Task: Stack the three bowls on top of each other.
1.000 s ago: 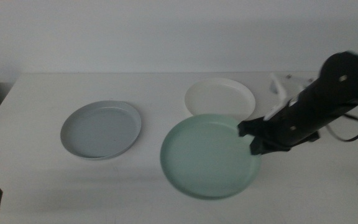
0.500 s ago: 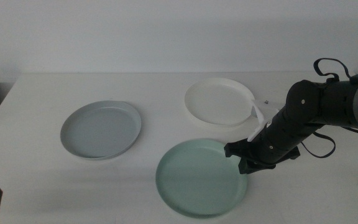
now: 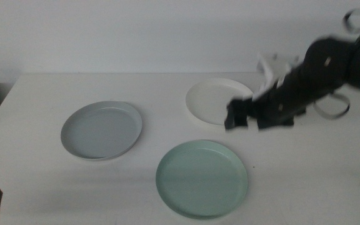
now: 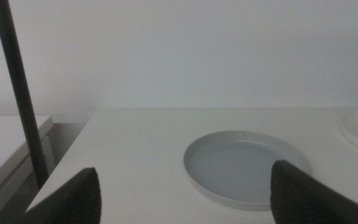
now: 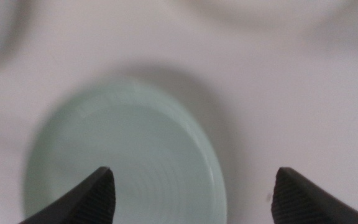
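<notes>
Middle view: three bowls apart on the table [image 3: 36, 125].
Left gripper [image 4: 185, 193] waits wide open by the grey-blue bowl [image 3: 101, 130]; mint bowl [image 3: 202, 178] lies nearest the camera, white bowl [image 3: 217, 100] behind; right gripper [image 3: 241, 119], spread wide and empty, hangs over the mint bowl's rim.

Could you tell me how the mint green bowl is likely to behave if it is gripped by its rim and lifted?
The mint green bowl looks rigid and shallow, so it probably keeps its shape. Its low rim gives little to hold, so it may tilt.
</notes>
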